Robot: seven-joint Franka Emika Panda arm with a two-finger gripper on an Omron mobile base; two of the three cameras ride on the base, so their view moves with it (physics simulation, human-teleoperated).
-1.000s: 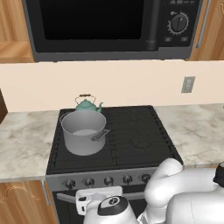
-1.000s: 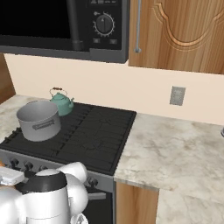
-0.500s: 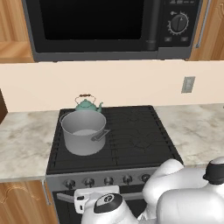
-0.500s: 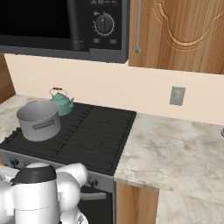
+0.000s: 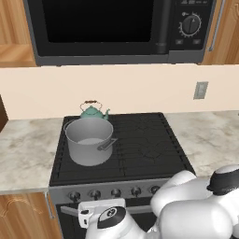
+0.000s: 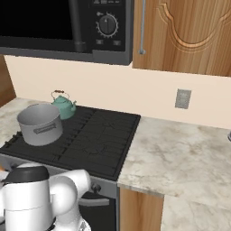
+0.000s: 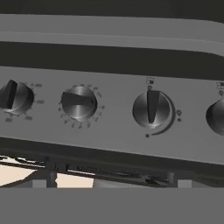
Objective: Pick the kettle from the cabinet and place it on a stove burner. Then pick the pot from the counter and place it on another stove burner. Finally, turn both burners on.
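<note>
Pot and kettle sit on stove burners, pot empty.

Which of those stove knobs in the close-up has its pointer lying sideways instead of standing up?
The second knob from the left: its ridge lies horizontal, while the knob to its right and the leftmost knob stand roughly upright.

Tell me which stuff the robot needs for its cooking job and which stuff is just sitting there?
Needed for the job:
- kettle, on a back burner
- pot, on the front burner
- stove burners
- stove knobs, right in front of the hand camera

Just sitting there:
- microwave
- wall outlet
- counter
- cabinet
</note>
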